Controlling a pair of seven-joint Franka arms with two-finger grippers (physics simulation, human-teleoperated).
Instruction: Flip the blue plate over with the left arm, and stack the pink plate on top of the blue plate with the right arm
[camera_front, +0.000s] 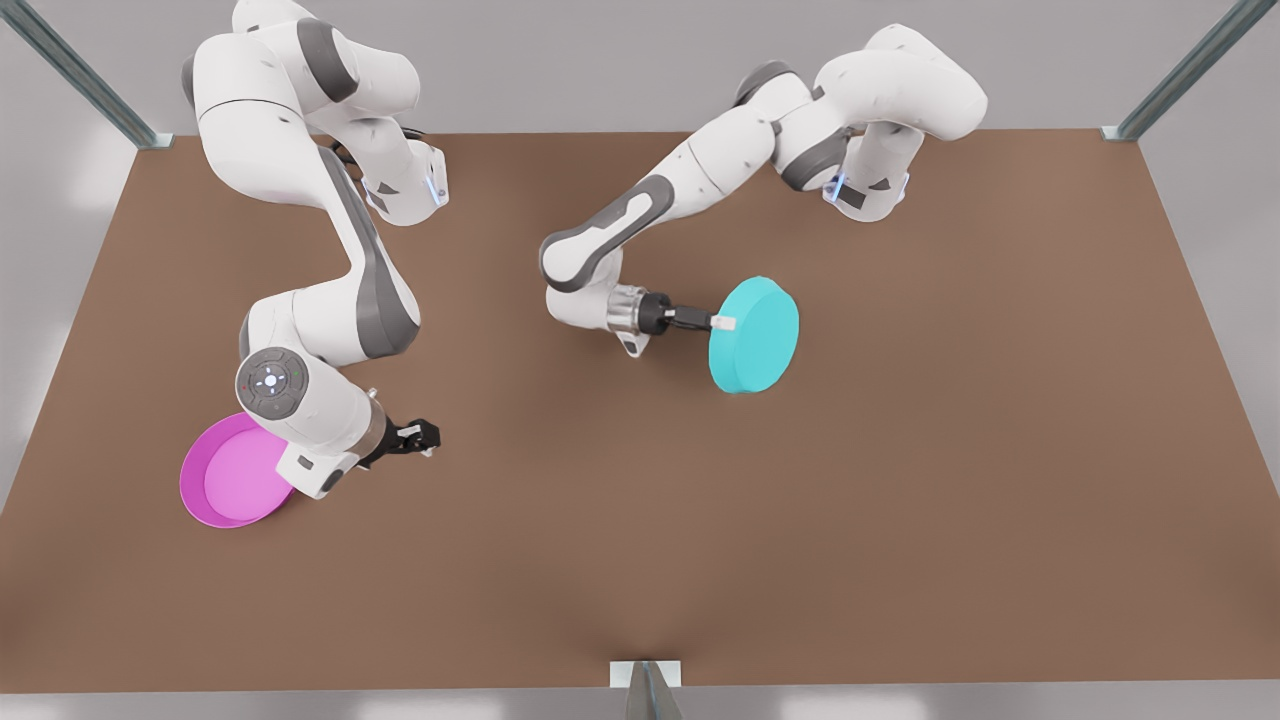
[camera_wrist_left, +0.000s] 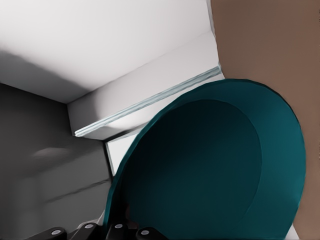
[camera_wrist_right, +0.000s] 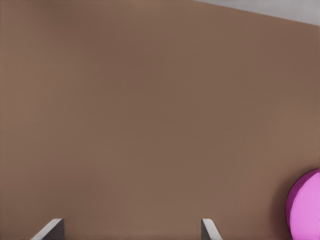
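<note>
Two plates, nothing in either — my left gripper (camera_front: 722, 322) pinches the tilted blue plate (camera_front: 757, 334); my right gripper (camera_front: 428, 437) gapes beside the pink plate (camera_front: 232, 472).

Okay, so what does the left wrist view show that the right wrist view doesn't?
The left wrist view has the blue plate close up, tilted on edge with its hollow side facing the camera, its rim held in the left gripper, plus grey walls and a metal rail behind. The right wrist view has the right gripper's open fingertips hovering over bare table, with an edge of the pink plate lying flat off to one side. Both show the brown table.
</note>
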